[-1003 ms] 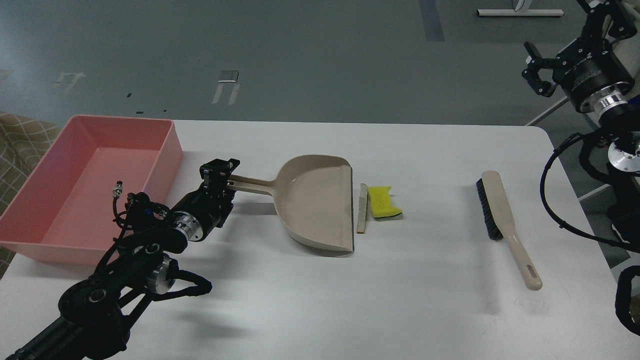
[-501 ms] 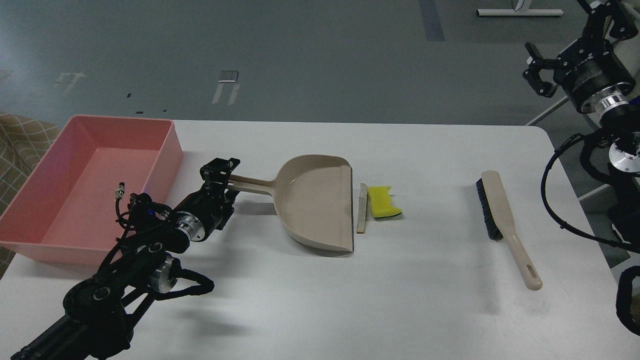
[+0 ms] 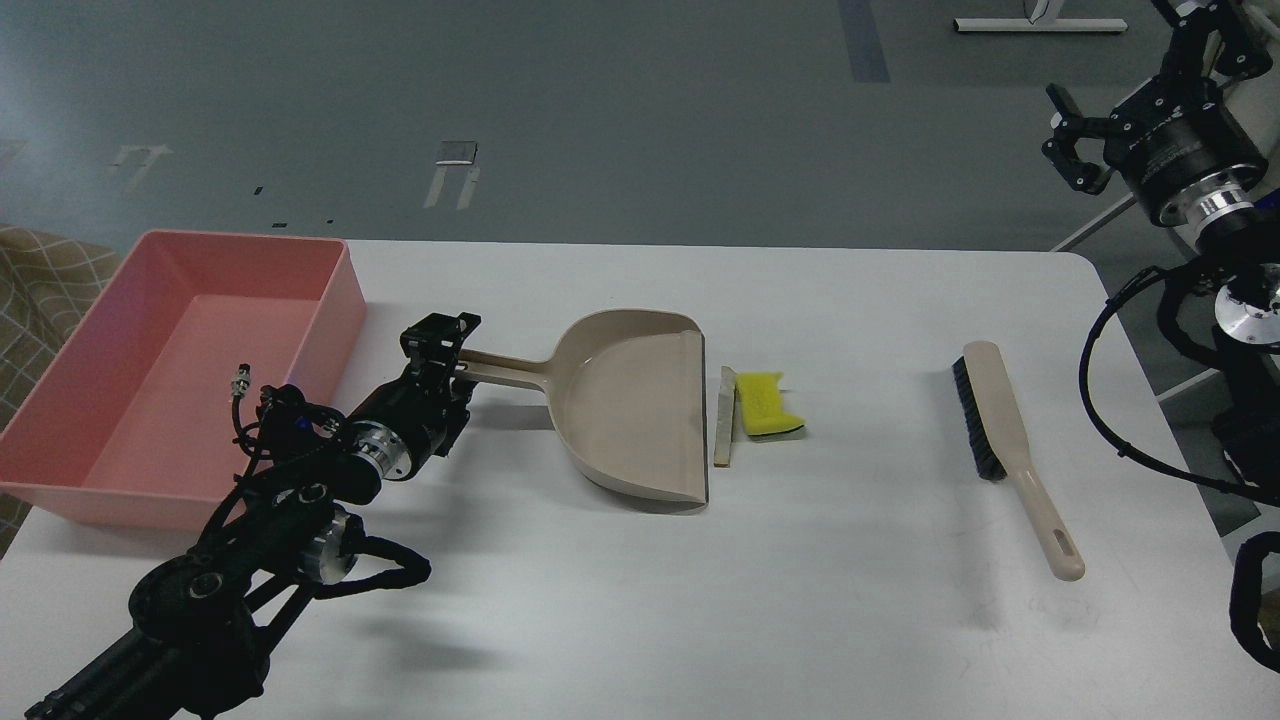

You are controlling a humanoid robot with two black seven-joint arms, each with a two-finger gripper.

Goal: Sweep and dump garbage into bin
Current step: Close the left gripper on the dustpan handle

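Note:
The yellow sponge (image 3: pixel 764 402) with dark green backing lies on the white table just right of the dustpan's mouth. The pale bread-like slice (image 3: pixel 725 416) lies between the sponge and the beige dustpan (image 3: pixel 635 405). The pink bin (image 3: pixel 338 300) stands at the table's left edge, and nothing shows inside it. My left gripper (image 3: pixel 447 345) is partly open at the end of the dustpan's long handle (image 3: pixel 505 368), right of the bin. My right gripper (image 3: pixel 1072 138) is open and empty, raised beyond the table's far right corner.
A beige hand brush (image 3: pixel 1005 430) with dark bristles lies on the right side of the table, handle toward the front. My right arm's cables hang at the right edge. The table's front edge is near the bottom of the view.
Almost nothing. My left arm has shifted very slightly at the dustpan handle and the right gripper has wavered a little in place. The garbage, dustpan and brush have not moved.

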